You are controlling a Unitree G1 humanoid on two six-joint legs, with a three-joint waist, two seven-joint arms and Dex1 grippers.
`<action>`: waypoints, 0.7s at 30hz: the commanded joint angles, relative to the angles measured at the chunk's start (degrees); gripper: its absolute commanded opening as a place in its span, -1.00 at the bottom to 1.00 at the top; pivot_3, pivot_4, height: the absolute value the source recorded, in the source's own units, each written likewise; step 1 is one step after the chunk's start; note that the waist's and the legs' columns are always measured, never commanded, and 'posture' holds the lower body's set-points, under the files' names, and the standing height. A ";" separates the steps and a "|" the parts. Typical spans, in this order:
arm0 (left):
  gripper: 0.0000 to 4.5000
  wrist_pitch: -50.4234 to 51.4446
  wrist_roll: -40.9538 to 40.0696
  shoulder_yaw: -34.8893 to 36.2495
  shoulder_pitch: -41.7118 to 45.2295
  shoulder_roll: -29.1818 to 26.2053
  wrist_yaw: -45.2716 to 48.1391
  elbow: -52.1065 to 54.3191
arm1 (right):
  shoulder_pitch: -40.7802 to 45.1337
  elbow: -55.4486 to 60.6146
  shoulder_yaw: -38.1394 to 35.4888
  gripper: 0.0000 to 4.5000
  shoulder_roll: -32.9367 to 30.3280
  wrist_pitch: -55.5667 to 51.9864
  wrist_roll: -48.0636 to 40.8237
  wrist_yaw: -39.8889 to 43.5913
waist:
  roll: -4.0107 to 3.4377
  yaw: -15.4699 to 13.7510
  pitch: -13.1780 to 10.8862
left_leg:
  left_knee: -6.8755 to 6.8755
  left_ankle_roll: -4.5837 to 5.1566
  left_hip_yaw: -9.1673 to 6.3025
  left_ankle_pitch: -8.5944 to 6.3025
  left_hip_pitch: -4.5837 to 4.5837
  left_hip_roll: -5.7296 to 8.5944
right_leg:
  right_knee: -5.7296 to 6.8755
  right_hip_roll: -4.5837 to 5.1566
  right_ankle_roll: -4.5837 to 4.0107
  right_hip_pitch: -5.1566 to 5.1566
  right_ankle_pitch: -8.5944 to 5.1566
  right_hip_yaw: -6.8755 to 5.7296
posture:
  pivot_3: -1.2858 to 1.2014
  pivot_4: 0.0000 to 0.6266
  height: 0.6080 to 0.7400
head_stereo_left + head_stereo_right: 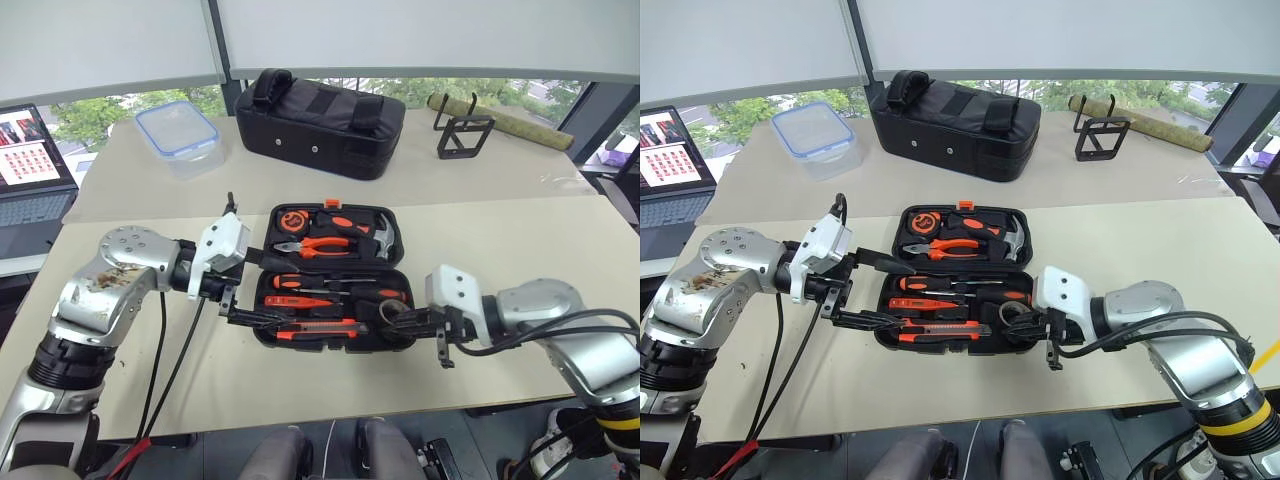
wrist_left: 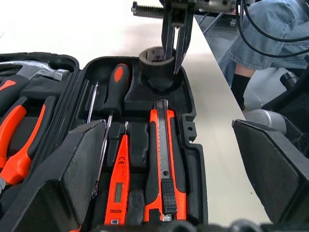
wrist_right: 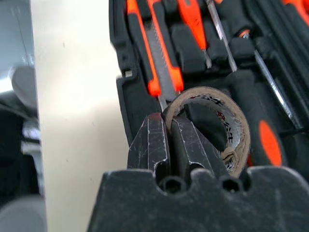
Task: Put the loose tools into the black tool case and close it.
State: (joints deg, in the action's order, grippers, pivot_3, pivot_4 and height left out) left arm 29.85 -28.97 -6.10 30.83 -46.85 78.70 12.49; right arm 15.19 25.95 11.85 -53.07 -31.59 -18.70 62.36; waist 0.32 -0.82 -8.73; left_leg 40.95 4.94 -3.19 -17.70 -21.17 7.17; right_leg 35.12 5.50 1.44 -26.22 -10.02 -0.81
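Across the beige table [image 1: 520, 300], I am holding the light, stiff tape roll [image 3: 219, 128] by its wall with the right gripper [image 3: 169, 140] pinched shut over the black tool case [image 1: 400, 340], while the left gripper [image 2: 164, 159] is hanging wide open.

Far beyond the fingers: black fabric bag [image 1: 320, 122], clear lidded container [image 1: 178, 133], black wire stand [image 1: 463, 134], rolled mat [image 1: 505, 119]; open laptop [image 1: 32, 168] well aside.
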 commanded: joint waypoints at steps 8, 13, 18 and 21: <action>1.00 -2.02 1.47 -0.04 1.02 -0.44 0.04 -0.41 | -1.23 2.73 -1.63 0.19 -0.99 0.80 -0.58 1.73 | 0.00 -0.01 0.00 | 0.00 0.00 0.00 0.00 0.01 -0.01 | -0.01 -0.02 0.00 0.02 0.00 0.00 | 0.03 -0.52 0.72; 1.00 -1.75 2.84 1.69 -0.36 -1.06 -2.38 -2.65 | 0.20 1.49 -15.20 0.45 -3.95 -7.24 -11.83 3.45 | -0.01 -0.02 -0.01 | 0.01 0.00 0.01 0.00 -0.01 0.01 | -0.03 0.01 0.00 0.02 0.00 0.03 | 0.03 -0.52 0.72; 0.68 -5.38 6.46 5.05 -2.57 -2.34 -6.21 -12.88 | 0.03 -10.61 -21.63 -0.04 -5.63 -7.04 -11.11 2.53 | 0.00 0.07 -0.01 | -0.07 0.00 0.01 0.00 0.07 -0.02 | -0.03 -0.05 -0.01 0.04 0.00 0.04 | 0.03 -0.52 0.72; 0.23 -8.30 9.99 4.21 -3.61 -2.89 -7.52 -17.87 | -0.28 -15.91 -20.20 -0.49 -4.70 -4.44 -8.76 2.09 | -0.01 0.11 -0.01 | -0.13 0.00 0.01 0.01 0.05 -0.04 | 0.00 -0.06 -0.02 -0.04 -0.01 0.02 | 0.03 -0.52 0.72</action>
State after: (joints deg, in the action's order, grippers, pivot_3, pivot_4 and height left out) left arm 23.92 -20.73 -2.61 27.20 -48.96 71.96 -3.79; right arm 14.70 11.84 -8.02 -58.09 -38.54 -28.61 64.67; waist 0.31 -0.71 -8.74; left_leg 40.82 4.95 -3.18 -17.69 -21.15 7.14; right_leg 35.11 5.46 1.42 -26.28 -10.03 -0.78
